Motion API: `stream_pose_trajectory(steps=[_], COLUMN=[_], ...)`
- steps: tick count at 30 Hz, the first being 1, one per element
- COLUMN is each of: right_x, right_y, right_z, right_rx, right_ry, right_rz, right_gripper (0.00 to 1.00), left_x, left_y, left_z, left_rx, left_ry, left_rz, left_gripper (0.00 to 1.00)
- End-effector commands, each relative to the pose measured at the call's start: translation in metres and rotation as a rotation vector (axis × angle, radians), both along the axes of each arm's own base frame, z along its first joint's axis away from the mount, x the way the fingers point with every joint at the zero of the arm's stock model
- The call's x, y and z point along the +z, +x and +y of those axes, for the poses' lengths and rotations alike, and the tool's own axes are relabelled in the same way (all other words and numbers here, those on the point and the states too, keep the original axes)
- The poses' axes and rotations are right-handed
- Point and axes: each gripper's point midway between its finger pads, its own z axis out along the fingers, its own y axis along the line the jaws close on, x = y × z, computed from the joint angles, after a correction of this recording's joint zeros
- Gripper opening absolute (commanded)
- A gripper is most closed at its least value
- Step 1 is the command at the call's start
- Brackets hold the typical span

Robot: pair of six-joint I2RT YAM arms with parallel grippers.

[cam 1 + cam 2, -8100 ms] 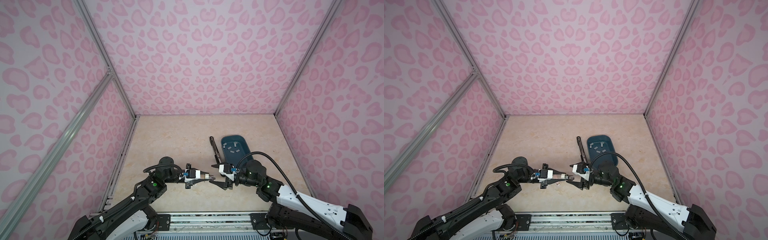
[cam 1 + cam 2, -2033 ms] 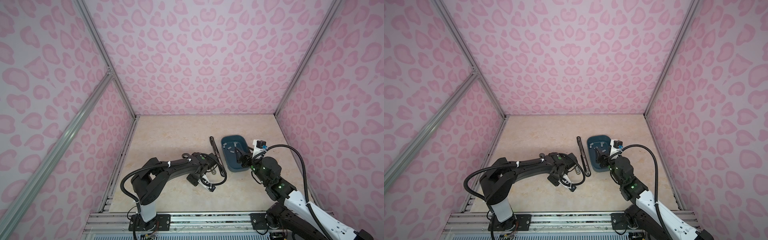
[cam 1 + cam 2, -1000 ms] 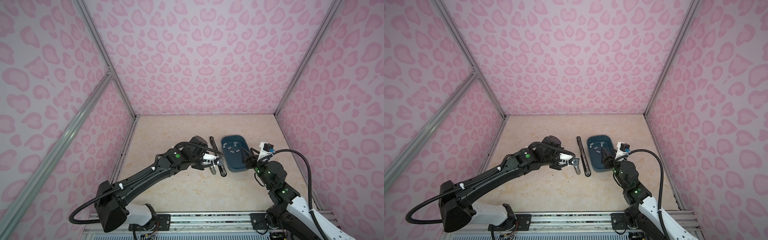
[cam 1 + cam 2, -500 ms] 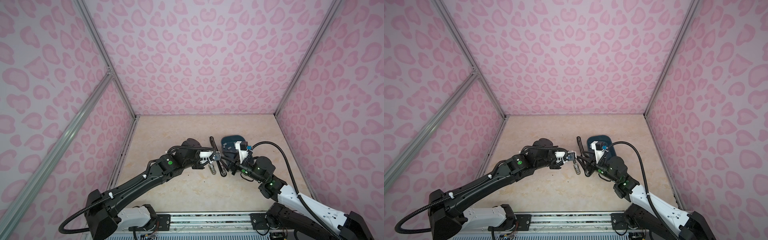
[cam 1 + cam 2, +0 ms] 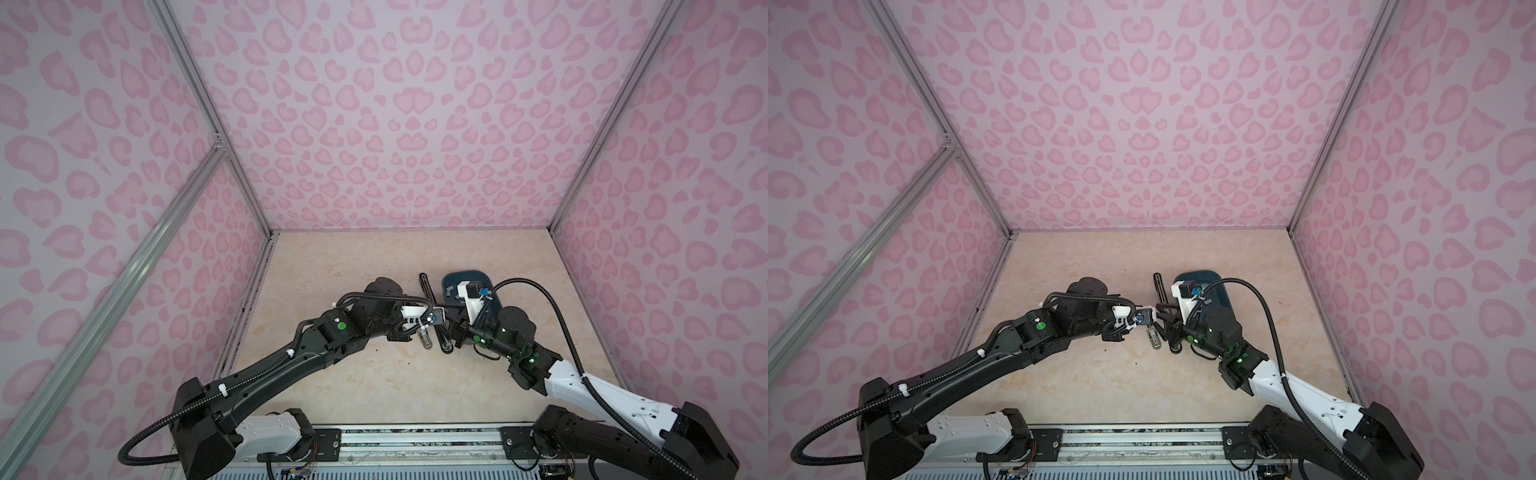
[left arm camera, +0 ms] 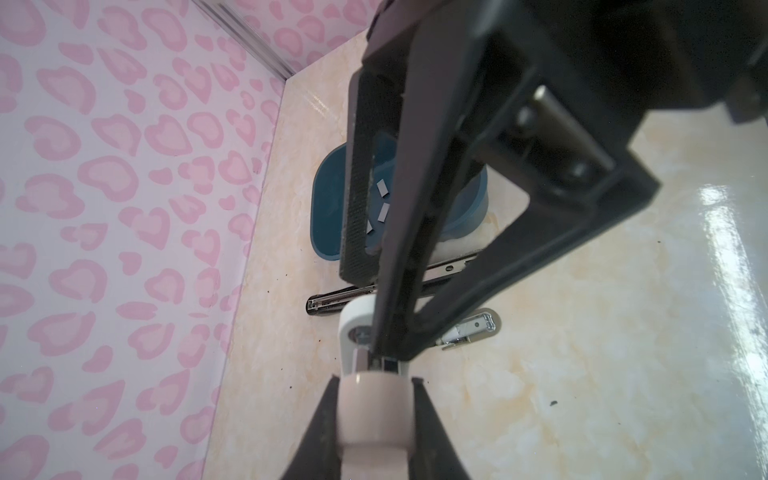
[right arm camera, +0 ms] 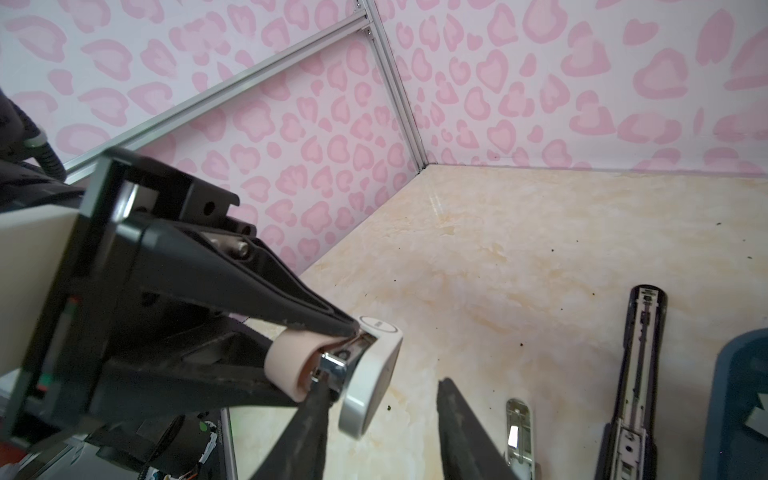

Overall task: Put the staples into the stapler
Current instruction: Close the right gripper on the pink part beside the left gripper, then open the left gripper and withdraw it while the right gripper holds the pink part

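left pincer (image 5: 438,319): clamped tight on the pink body of the small stapler (image 6: 376,411), holding it clear of the bench (image 5: 353,257), near the bench's middle.
small stapler: its white and chrome end faced the right pincer (image 7: 380,386).
right pincer: fingers part-way apart with the stapler's white end between them. One finger (image 7: 309,428) touched the chrome part and the other stood clear, so nothing was gripped.
staples (image 6: 382,188): short grey strips lay loose inside the blue tray (image 6: 328,199), apart from both staplers.
tray: sat on the bench just behind the right pincer in both top views, partly hidden by that wrist.
black stapler (image 7: 640,374): lay opened out flat on the bench, just beside the tray.
chrome piece (image 7: 517,432): lay flat on the bench beside the black stapler, near the pincers.
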Motion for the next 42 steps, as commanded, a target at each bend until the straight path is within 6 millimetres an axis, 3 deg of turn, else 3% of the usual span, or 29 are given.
stream_pose_trajectory(steps=[1, 11, 24, 34, 42], right_x=[-0.002, -0.013, -0.023, -0.021, -0.020], right_y=[0.006, 0.012, 0.021, 0.020, 0.027], right_z=[-0.003, -0.004, -0.010, -0.010, -0.035], right_rx=[-0.038, -0.072, -0.130, -0.126, -0.256], right_ry=[-0.005, -0.021, -0.062, -0.064, -0.110], right_rz=[0.008, 0.035, 0.062, 0.056, 0.025], right_gripper=[0.41, 0.26, 0.22, 0.27, 0.43], left_x=[0.013, 0.020, 0.037, 0.044, 0.056], left_y=[-0.012, -0.019, -0.038, -0.043, -0.013], left_z=[-0.012, -0.012, -0.018, -0.018, 0.007], left_rx=[-0.091, -0.120, -0.208, -0.232, -0.107], left_ry=[-0.054, -0.079, -0.172, -0.216, -0.314], left_rz=[-0.012, -0.019, 0.012, 0.033, 0.087], left_gripper=[0.03, 0.03, 0.03, 0.03, 0.03])
